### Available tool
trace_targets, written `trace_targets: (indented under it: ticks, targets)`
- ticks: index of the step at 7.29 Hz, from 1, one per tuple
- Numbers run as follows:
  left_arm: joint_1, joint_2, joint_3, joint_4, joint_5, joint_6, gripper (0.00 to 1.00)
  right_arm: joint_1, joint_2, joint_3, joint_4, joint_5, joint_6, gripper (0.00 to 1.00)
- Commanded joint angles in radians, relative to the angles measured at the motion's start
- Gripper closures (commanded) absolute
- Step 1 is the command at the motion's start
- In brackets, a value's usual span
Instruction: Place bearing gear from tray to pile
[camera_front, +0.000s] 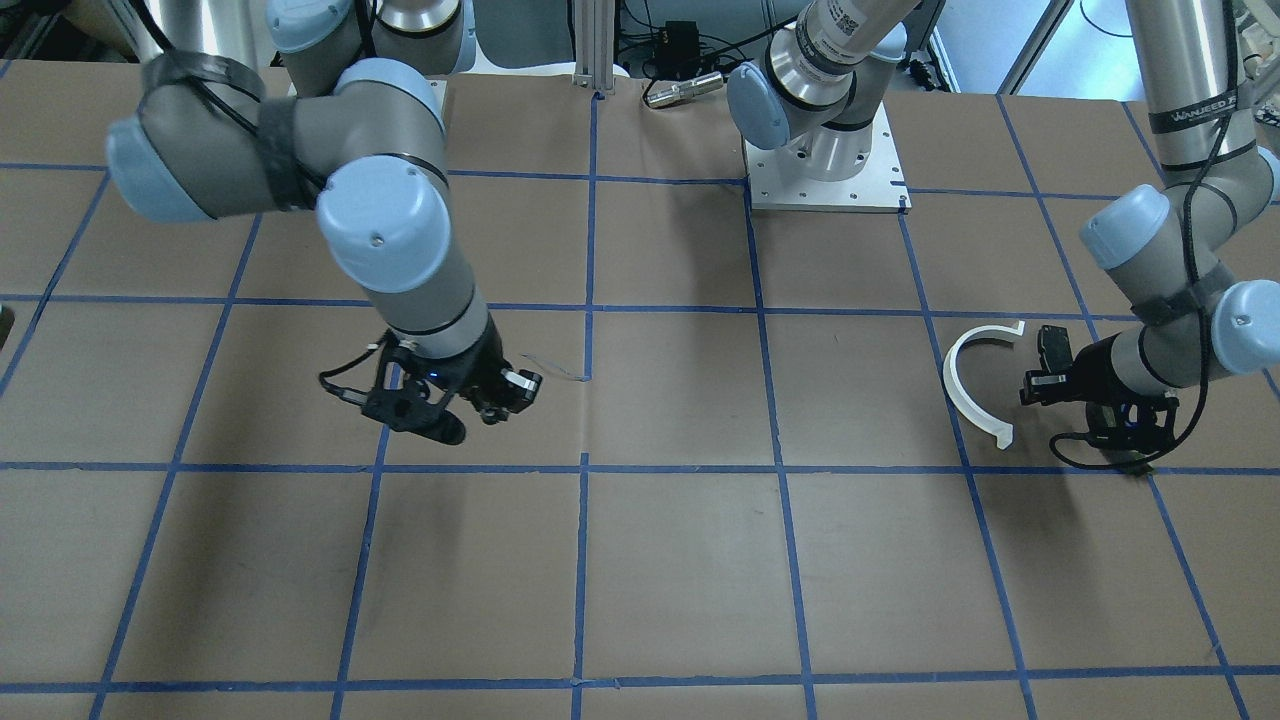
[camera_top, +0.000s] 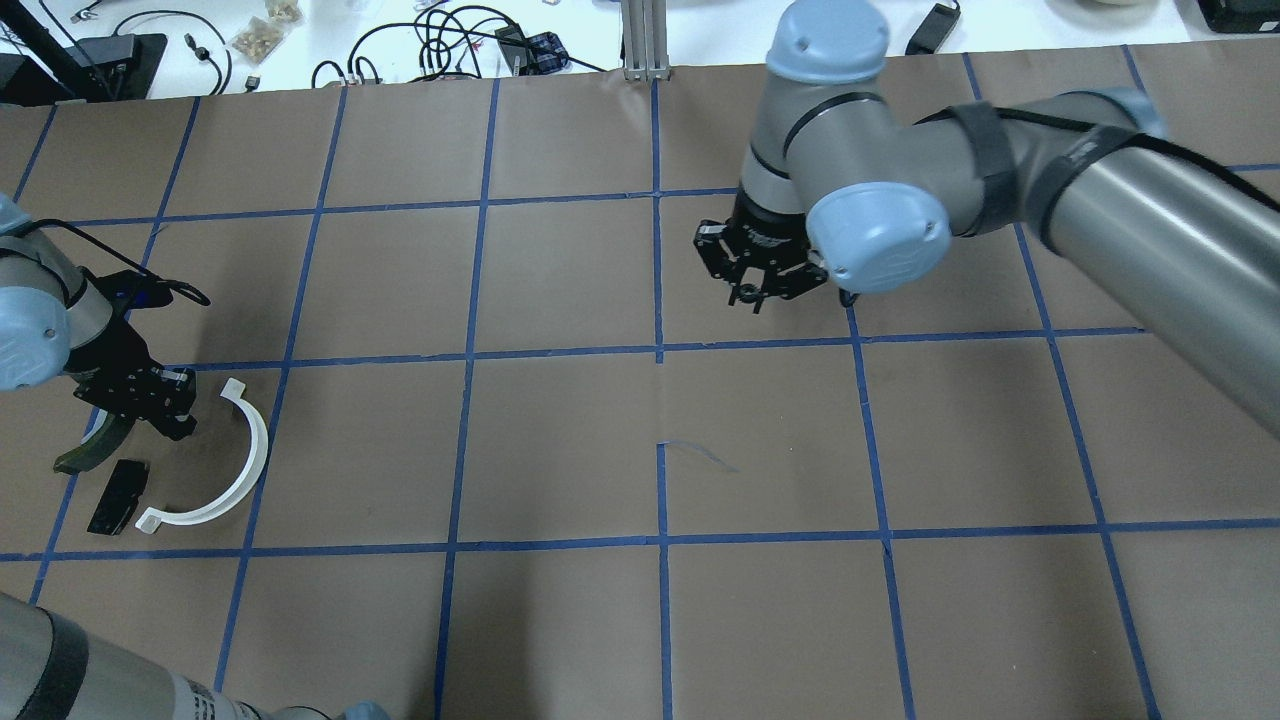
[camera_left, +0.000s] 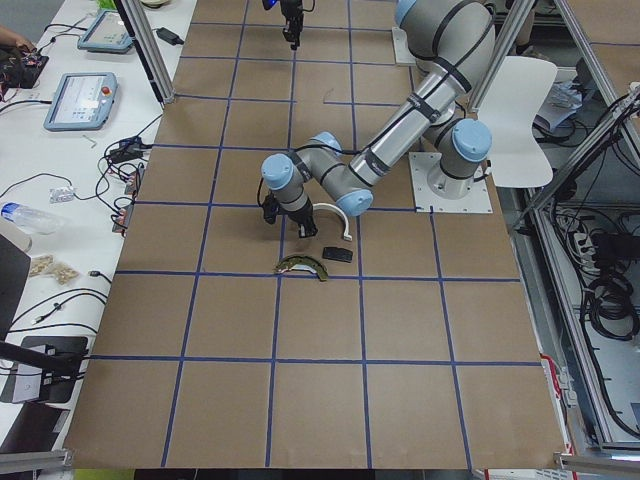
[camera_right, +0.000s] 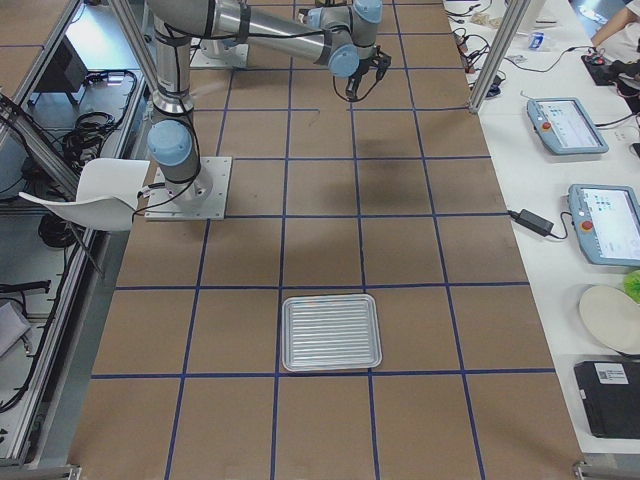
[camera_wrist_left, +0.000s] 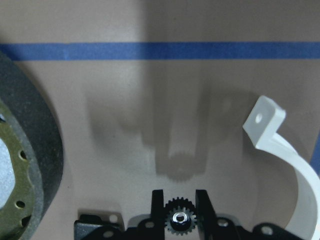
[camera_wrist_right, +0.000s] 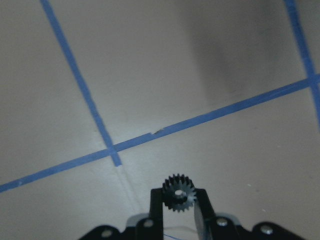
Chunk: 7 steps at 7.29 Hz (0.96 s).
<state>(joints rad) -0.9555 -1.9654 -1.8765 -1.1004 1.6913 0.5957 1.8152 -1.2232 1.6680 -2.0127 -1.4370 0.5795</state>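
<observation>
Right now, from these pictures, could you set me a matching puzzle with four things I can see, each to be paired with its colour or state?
Things:
1. half-ring arc
2. tray
3. curved shoe-like piece
4. small gear at the left gripper

Descriptions:
a. dark olive
b. black and gripped
c. white
d. silver and ribbed

Pairs: 1-c, 2-d, 3-a, 4-b.

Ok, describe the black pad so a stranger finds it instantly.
At the table's end on the robot's left lies a loose pile. Beside the white arc sit two dark parts. The black pad is the flat rectangle; the olive shoe is curved.
</observation>
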Motion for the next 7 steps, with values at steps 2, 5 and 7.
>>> trace_targets:
  ticks: [2,5,7]
  targets:
    - [0.003,-0.004,-0.009,0.004,-0.019,0.003,0.5,0.064,0.115,-0.01,-0.174,0.044,-0.013,0.67]
    - [-0.025,0.028,0.025,0.002,-0.022,-0.005,0.1,0.064,0.12,-0.02,-0.172,0.037,-0.068,0.0]
    - [-0.119,0.022,0.211,-0.066,-0.045,-0.01,0.0,0.044,0.108,-0.117,-0.109,0.023,-0.145,0.0]
